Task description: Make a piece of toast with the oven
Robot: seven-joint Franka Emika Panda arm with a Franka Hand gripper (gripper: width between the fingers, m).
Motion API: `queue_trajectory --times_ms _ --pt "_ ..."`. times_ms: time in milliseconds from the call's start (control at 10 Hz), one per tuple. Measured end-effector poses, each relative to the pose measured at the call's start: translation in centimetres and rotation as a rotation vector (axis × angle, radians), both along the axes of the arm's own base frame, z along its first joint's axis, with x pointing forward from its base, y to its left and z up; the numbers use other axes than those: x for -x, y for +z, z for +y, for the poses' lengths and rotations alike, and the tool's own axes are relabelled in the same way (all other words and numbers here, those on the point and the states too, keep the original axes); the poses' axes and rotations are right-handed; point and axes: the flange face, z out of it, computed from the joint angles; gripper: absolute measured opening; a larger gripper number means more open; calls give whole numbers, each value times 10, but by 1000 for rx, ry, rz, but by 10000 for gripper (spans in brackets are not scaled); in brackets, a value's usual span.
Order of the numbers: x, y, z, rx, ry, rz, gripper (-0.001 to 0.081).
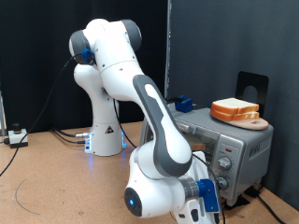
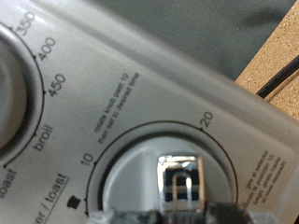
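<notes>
The silver oven point(image 1: 245, 142) stands at the exterior view's right, its knob panel facing the arm. My gripper point(image 1: 207, 198) is low at that panel. In the wrist view the gripper point(image 2: 179, 213) sits right on the timer knob point(image 2: 177, 182), whose chrome grip lies between the fingertips. The dial marks 10 and 20 show around the knob. A stack of bread slices point(image 1: 234, 110) lies on a wooden board point(image 1: 258, 123) on top of the oven. A brown piece of toast shows inside the oven; the oven's inside is partly hidden by the arm.
The temperature dial point(image 2: 14, 103), marked 350, 400, 450, broil and toast, sits beside the timer knob. A black cable point(image 2: 276, 79) lies on the wooden table point(image 1: 56, 177). A dark stand point(image 1: 250, 86) rises behind the oven. Black curtains close the back.
</notes>
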Motion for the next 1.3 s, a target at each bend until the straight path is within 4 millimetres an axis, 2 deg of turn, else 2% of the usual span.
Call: queue_trajectory --times_ms 100,200,300,400,500,600,800,1300 --pt "-1 -1 0 5 -3 -1 94" --pt "-2 -2 0 22 -12 -3 127" --pt "-4 -4 1 37 -21 -3 308" --pt "-6 -6 2 48 -28 -3 308" --pt "-8 -6 2 50 -30 -2 491" --pt "-9 -5 1 46 -31 3 491" --pt "-9 0 -8 23 -16 60 771" --pt "0 22 -79 27 1 168 807"
